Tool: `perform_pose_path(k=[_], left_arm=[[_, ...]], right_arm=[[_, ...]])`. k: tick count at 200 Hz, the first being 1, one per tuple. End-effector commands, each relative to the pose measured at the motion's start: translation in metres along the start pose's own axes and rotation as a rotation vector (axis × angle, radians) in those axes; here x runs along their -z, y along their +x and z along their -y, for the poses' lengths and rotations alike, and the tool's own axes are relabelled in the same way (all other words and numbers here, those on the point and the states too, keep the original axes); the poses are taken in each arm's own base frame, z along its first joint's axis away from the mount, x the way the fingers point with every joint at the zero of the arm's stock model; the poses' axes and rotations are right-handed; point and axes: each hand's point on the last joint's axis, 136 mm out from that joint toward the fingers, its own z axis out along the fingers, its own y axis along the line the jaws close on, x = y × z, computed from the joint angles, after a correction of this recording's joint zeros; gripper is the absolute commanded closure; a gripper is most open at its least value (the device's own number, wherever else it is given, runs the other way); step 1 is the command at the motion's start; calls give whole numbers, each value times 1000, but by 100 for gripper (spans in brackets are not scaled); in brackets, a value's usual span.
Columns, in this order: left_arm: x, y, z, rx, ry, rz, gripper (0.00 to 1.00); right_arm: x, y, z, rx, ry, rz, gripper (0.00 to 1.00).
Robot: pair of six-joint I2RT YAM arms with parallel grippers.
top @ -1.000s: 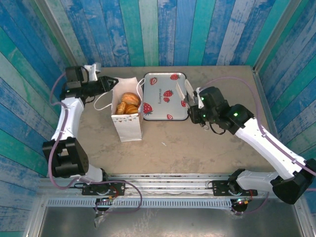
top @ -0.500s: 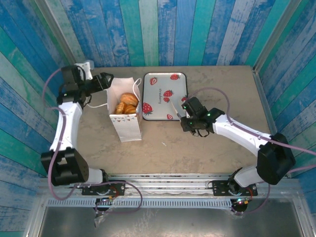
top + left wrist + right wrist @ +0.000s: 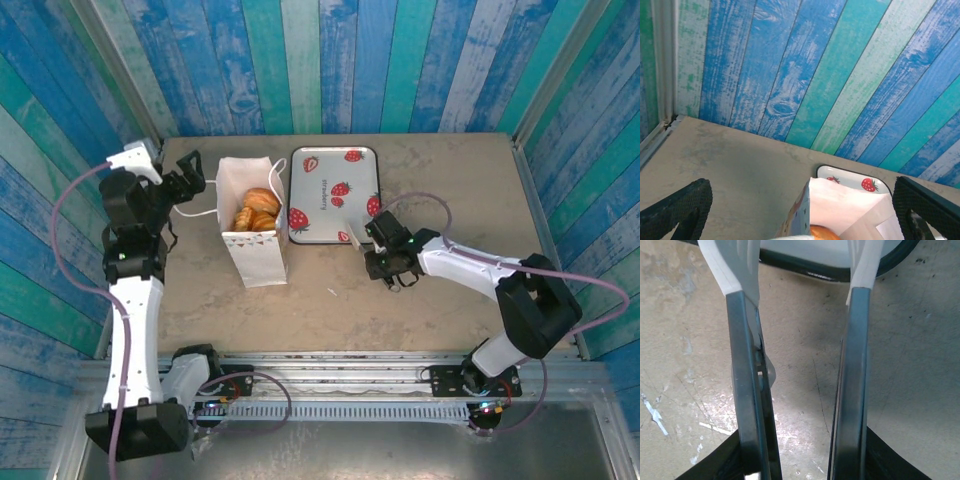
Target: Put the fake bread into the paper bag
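The white paper bag (image 3: pixel 256 240) stands upright on the table, left of the tray, with its mouth open. Golden-brown fake bread (image 3: pixel 258 210) fills its top. My left gripper (image 3: pixel 192 183) hangs open just left of the bag and clear of it. In the left wrist view its black fingers (image 3: pixel 679 210) spread wide on either side of the bag (image 3: pixel 855 210), where a bit of bread (image 3: pixel 823 233) shows inside. My right gripper (image 3: pixel 355 240) sits low by the tray's front right corner. It is open (image 3: pixel 802 260) and bare table and the tray's edge show between its fingers.
The strawberry-print white tray (image 3: pixel 318 165) lies right of the bag, and its dark rim (image 3: pixel 832 274) is just beyond my right fingertips. White cord handles (image 3: pixel 206 216) trail left of the bag. Blue-green plank walls enclose the table.
My left gripper opened wide, let go of the bag's left edge and drew back to the left. My right arm came almost straight down by the tray's front right corner.
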Motion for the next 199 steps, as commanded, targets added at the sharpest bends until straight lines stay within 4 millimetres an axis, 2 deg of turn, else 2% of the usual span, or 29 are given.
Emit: perform_pose_path(k=[1,48,77,125,199], left_arm=[[9,-6,-8,1,-51,59,4],[15,2,-15,0,-88,55,5],[15,3,-16,2,-91,52,5],[13,5,-18,6,-98,46,5],[15,5,-22,22,-121,49,5]], right_arm=[[-9,0,0,-16,-5,7,53],[-21,11,3,-6,11,-40,47],[-22,11,3,-5,13,-48,44],[-16,6,3,10,21,-45,37],[6,-12,0,28,16,9,27]])
